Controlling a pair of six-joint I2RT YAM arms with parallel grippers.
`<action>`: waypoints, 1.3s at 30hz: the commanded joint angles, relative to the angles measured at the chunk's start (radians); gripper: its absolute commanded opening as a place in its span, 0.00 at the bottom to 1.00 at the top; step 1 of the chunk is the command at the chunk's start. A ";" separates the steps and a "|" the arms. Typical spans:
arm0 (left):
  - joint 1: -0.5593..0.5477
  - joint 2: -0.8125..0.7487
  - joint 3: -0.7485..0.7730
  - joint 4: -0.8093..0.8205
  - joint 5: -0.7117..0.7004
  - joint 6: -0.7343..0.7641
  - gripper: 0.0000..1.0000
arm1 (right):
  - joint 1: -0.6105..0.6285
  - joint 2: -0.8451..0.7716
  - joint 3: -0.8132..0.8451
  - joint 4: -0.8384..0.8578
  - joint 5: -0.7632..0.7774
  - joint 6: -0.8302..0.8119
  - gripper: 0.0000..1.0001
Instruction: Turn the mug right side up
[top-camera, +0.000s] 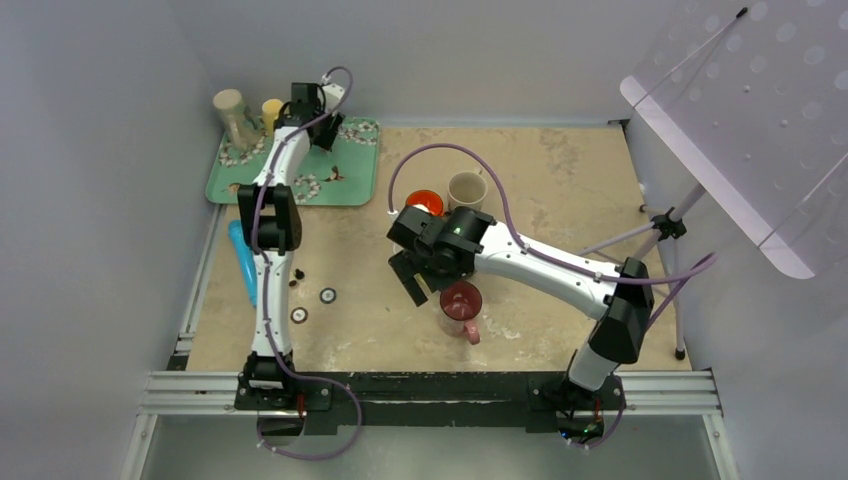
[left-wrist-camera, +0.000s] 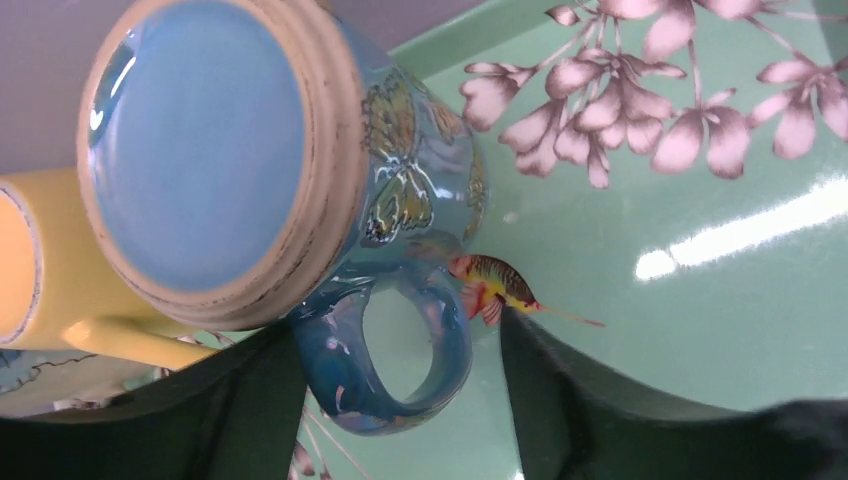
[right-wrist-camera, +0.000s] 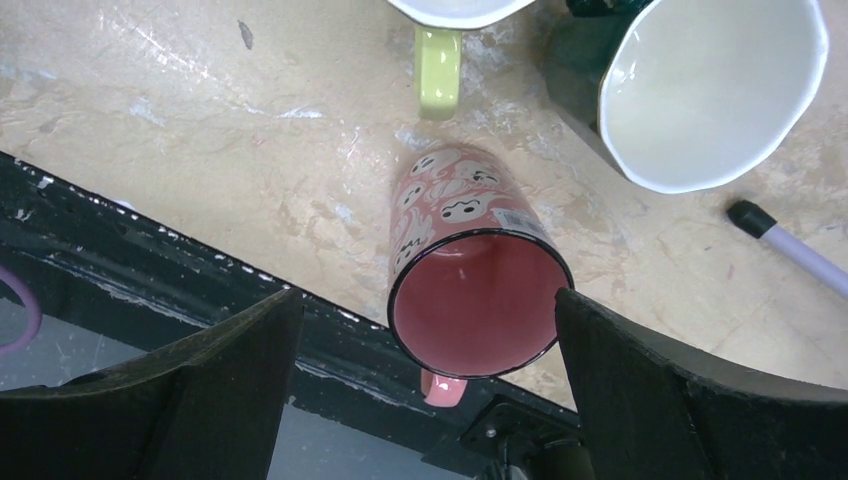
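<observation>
A blue butterfly mug (left-wrist-camera: 210, 150) stands upside down, base up, on the green flowered tray (left-wrist-camera: 700, 330). Its handle (left-wrist-camera: 385, 350) lies between the two dark fingers of my left gripper (left-wrist-camera: 400, 385), which is closing; the left finger (left-wrist-camera: 230, 410) is close beside the handle. In the top view my left gripper (top-camera: 322, 118) is over the tray's back and hides this mug. My right gripper (top-camera: 415, 280) is open and empty above a pink ghost-print mug (right-wrist-camera: 470, 290), which stands upright near the front edge (top-camera: 461, 302).
A yellow mug (left-wrist-camera: 40, 270) touches the blue mug; a beige mug (top-camera: 232, 110) stands at the tray's back left. An orange mug (top-camera: 424, 201) and a cream mug (top-camera: 466, 189) stand mid-table. A blue object (top-camera: 244, 262) and small rings (top-camera: 328, 295) lie left.
</observation>
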 joint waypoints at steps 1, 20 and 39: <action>-0.001 0.025 0.078 0.129 0.002 0.082 0.61 | 0.001 0.043 0.089 -0.074 0.062 -0.033 0.98; 0.070 -0.473 -0.235 -0.143 0.382 -0.294 0.00 | -0.096 -0.111 0.099 0.284 -0.113 -0.032 0.99; 0.051 -1.000 -0.446 -0.343 0.958 -0.766 0.00 | -0.392 -0.006 0.027 1.511 -0.585 0.342 0.98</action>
